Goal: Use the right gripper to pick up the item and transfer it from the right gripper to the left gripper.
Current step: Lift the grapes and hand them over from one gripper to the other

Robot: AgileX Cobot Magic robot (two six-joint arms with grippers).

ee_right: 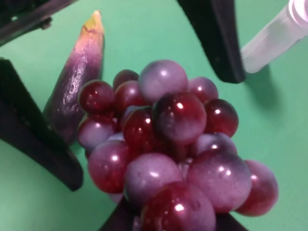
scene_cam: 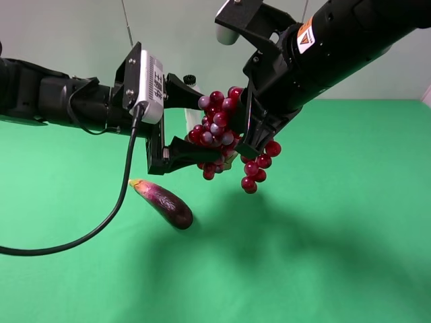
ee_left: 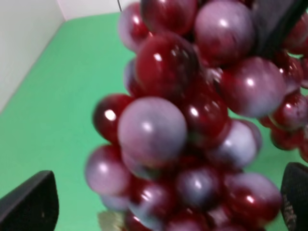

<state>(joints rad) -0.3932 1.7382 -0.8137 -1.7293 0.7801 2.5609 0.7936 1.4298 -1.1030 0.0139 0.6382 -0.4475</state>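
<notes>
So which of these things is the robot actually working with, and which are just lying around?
Part of the job:
- bunch of grapes, held up in the air
- right gripper, shut on the bunch
- left gripper, open, its jaws either side of the bunch

Just lying about:
- eggplant, on the green table
- white bottle, further back

exterior high: above, facing down, mid-range | 2 wrist views: close-up | shared: grapes (scene_cam: pixel 217 131)

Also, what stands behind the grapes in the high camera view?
A white bottle with a black cap shows left of the grapes, between the left gripper's fingers. Its lower part is covered, so its base cannot be seen.
</notes>
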